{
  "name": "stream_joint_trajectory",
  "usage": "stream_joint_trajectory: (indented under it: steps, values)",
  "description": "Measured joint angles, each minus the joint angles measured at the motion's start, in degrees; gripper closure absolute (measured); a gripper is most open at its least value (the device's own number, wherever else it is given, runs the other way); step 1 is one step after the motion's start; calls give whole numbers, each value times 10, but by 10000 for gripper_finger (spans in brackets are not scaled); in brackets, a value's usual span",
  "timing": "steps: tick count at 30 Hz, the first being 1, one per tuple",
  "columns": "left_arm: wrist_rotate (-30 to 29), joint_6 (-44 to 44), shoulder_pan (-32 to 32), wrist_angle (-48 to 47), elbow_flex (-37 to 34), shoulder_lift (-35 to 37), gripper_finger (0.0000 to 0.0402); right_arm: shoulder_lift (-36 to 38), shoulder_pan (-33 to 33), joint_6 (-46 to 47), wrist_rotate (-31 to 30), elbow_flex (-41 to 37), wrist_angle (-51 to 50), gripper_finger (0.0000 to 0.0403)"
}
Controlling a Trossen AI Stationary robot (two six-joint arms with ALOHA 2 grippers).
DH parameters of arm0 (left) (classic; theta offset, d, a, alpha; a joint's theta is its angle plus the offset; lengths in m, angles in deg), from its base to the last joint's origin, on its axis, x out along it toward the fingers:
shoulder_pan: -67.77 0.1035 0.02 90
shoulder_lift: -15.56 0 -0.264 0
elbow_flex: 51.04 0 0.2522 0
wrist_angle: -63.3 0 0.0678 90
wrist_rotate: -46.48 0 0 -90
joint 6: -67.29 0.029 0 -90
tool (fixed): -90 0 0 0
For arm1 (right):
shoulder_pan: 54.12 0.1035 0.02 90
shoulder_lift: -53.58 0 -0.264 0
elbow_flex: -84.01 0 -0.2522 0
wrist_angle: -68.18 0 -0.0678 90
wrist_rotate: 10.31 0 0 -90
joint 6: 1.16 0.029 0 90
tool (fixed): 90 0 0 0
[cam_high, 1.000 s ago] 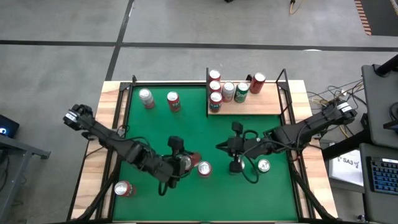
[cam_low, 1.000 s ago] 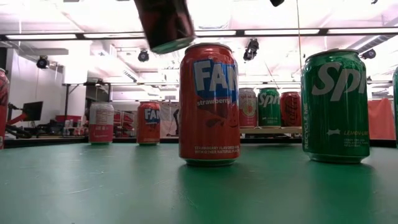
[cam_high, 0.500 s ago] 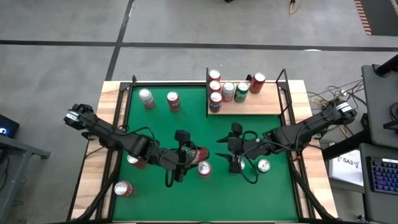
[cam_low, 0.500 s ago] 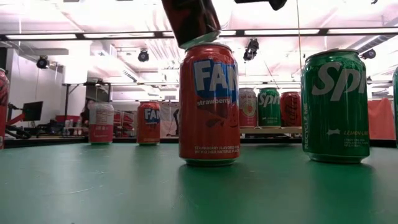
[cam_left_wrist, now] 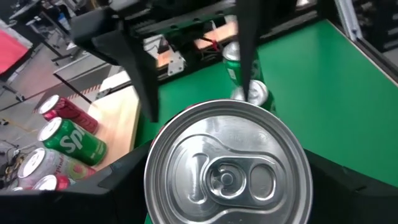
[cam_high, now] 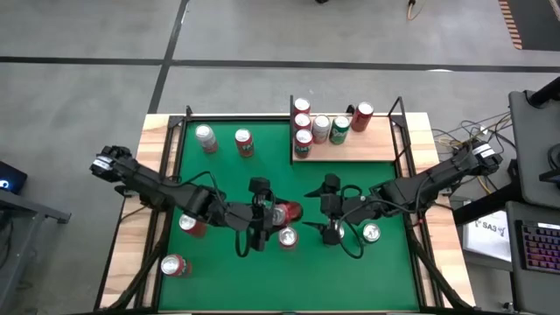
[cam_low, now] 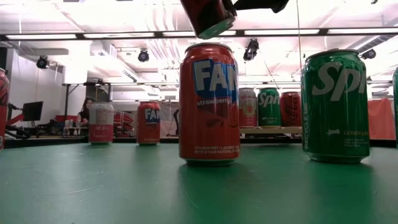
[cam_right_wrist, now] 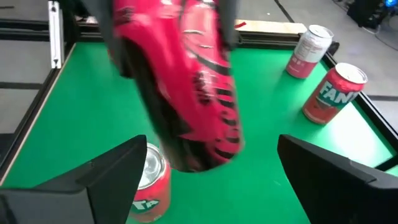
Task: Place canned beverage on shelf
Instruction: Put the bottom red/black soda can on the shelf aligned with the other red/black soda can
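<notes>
A red canned beverage hangs tilted above the green table's middle, with my left gripper shut on it. Its top faces the left wrist camera and its bottom end points at my right gripper. That gripper stands wide open just right of the can, its fingers on either side of the can's bottom end without touching it. The shelf, a pale wooden board at the far right, carries several cans. My left gripper pinches the can's side wall between its two fingers, near the top end. The fingers come from the table's left, slanting a little down, and lie along the can. The can is lifted clear, tilted with its bottom end lower.
A strawberry Fanta can stands right below the held can, and a green Sprite can stands below my right arm. More cans stand at the near left, left and far left. Black rods edge the table.
My left gripper has carried the red can toward the table's right and a little up, up to my right gripper, and the can has tipped further. My right gripper has stayed in place and has gone from shut to wide open.
</notes>
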Motion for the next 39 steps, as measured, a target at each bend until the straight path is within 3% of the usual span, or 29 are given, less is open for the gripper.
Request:
stream_joint_trajectory:
  steps: [7, 12, 21, 24, 29, 39]
  values:
    - [0, 11, 12, 37, -1, 0, 115, -34, -1, -36, -10, 5, 27, 51]
    - [0, 19, 11, 56, -1, -1, 115, -56, -1, -64, -53, 15, 50, 54]
    - [-1, 21, 11, 61, -1, 0, 115, -66, -1, -102, -59, 26, 77, 88]
    - [-1, 22, 11, 61, -1, 0, 101, -66, -4, -103, -58, 25, 78, 114]
    - [-1, 28, 11, 67, 0, 0, 63, -67, -9, -100, -59, 25, 83, 117]
    - [-12, 87, 16, 65, 0, 10, 54, -33, -11, -83, -124, 4, 35, 117]
